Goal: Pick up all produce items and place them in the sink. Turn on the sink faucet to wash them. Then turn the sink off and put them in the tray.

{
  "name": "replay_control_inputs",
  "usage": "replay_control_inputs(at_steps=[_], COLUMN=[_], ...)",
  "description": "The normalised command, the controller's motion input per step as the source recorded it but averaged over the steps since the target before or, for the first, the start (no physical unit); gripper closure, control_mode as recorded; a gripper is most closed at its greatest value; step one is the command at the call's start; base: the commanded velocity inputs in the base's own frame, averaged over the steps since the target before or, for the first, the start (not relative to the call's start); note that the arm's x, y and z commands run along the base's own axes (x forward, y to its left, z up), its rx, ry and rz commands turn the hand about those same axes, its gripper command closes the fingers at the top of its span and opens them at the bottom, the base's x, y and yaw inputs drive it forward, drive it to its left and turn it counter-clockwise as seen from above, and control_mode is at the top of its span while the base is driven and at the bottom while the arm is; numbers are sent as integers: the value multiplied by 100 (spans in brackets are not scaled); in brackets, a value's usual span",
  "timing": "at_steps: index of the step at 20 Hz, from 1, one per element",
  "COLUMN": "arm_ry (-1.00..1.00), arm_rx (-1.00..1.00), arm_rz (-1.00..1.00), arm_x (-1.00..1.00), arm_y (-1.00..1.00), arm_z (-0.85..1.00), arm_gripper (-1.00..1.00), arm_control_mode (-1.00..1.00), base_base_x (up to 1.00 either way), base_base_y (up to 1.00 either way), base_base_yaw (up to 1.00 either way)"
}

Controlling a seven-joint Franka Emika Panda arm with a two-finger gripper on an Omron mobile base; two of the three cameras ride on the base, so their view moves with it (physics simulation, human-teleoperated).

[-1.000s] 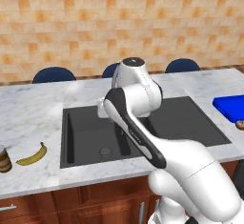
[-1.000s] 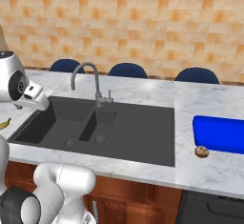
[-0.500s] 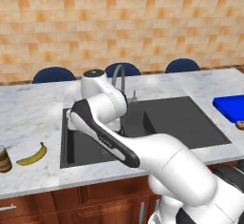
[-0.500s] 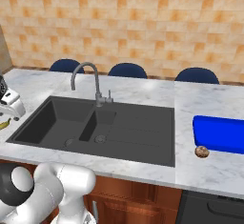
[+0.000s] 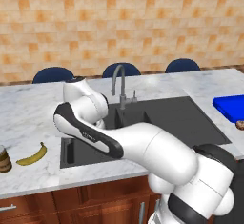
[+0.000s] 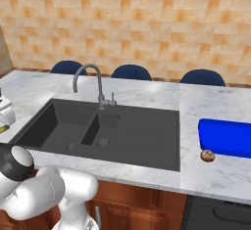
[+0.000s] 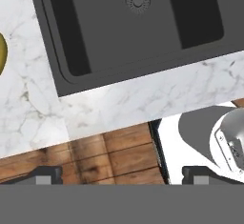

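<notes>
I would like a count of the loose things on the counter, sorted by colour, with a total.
Yellow: 1, the banana
Brown: 2, the small ball and the jar
Blue: 1, the tray
Total: 4

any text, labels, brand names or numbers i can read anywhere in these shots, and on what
None can be read.
The dark jar at the counter's left edge shows a paler band, with no letters that can be made out.
The blue tray, banana, sink and faucet carry no markings.
</notes>
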Motion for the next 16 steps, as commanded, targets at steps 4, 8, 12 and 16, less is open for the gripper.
replay_control_inputs(at_steps=[4, 8, 12, 16], arm_ry=[0, 0, 0, 0], arm_rx=[0, 0, 0, 0], arm_rz=[-10, -12, -11, -7], arm_x=[1, 12, 20, 31], arm_y=[54, 48, 38, 37], arm_z=[-33, -24, -20, -19], arm_gripper=[-100, -100, -100, -100], arm_control_mode=[-100, -100, -100, -100], base_base_x=[0, 0, 0, 0], base_base_y=[0, 0, 0, 0], base_base_yaw=[0, 0, 0, 0])
